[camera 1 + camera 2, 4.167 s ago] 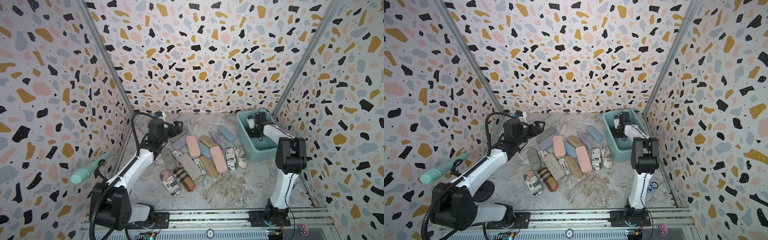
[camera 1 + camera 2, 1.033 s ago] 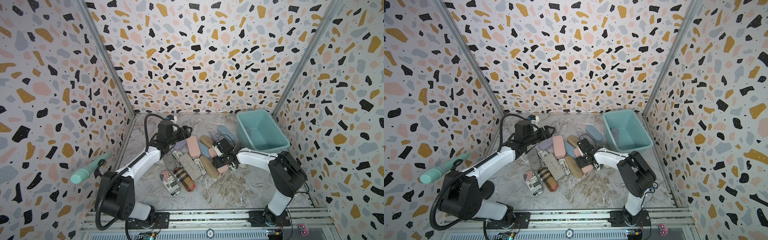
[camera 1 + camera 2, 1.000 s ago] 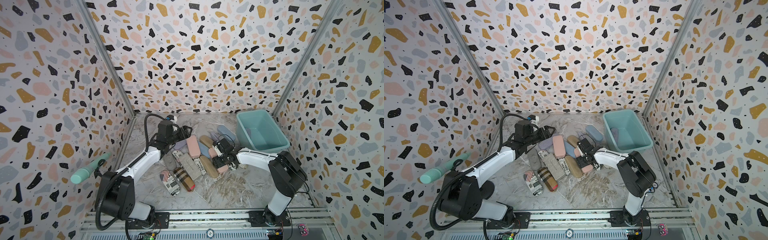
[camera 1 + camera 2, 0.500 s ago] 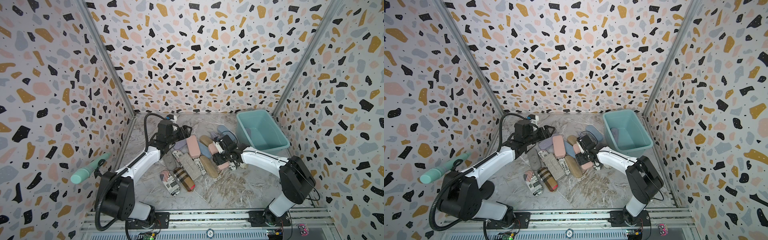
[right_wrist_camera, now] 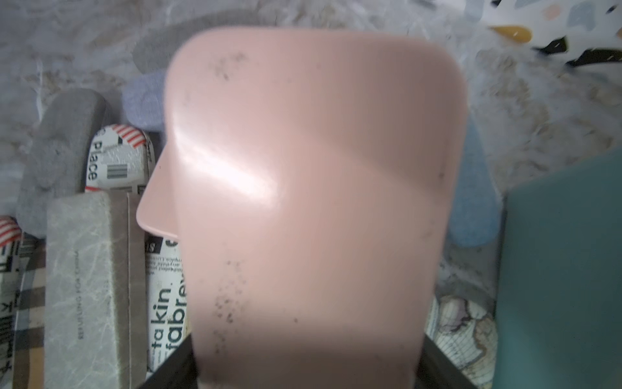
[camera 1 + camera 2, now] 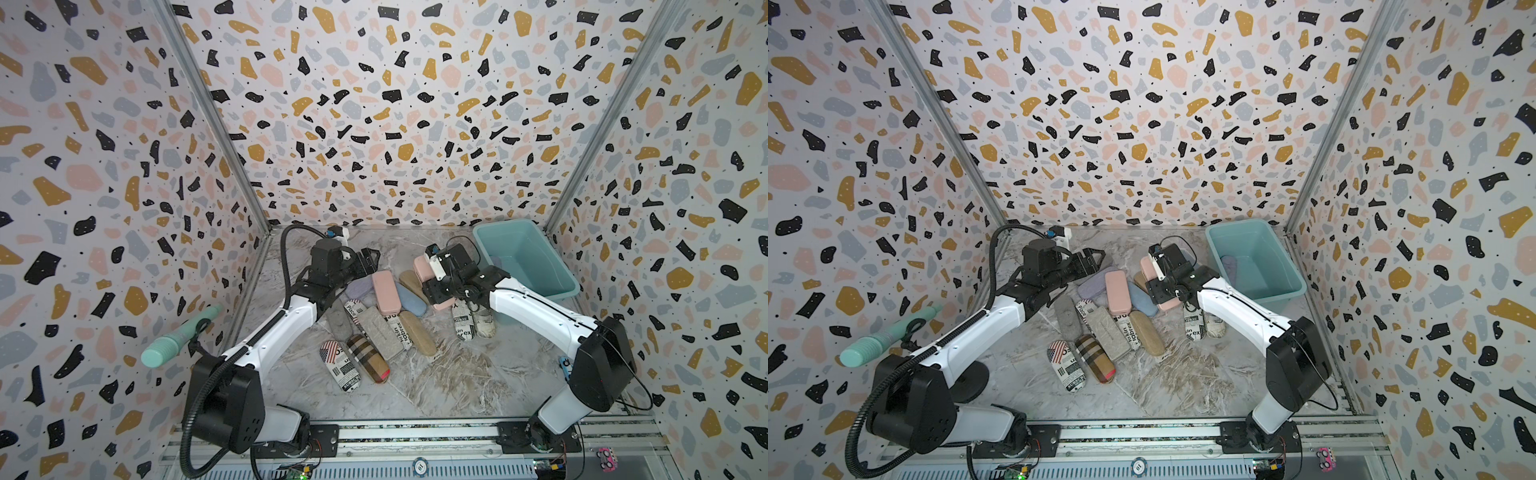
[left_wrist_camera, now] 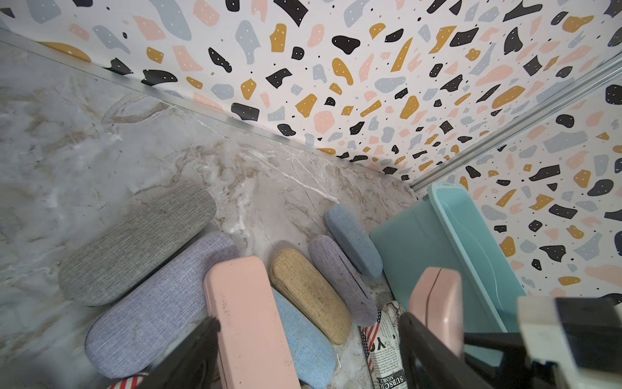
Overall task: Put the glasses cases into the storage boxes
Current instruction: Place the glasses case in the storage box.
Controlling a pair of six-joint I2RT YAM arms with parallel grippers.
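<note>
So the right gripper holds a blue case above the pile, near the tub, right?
Not blue: the case in the right gripper is pink, as the right wrist view shows. It is above the pile, near the tub.

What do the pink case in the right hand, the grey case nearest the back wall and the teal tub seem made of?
The held pink case: probably hard plastic or smooth faux leather, semi-glossy; a bright highlight shows. The grey case: woven fabric cover, matte; fine weave is visible. The teal tub: likely moulded plastic, smooth, with a rolled rim.
</note>
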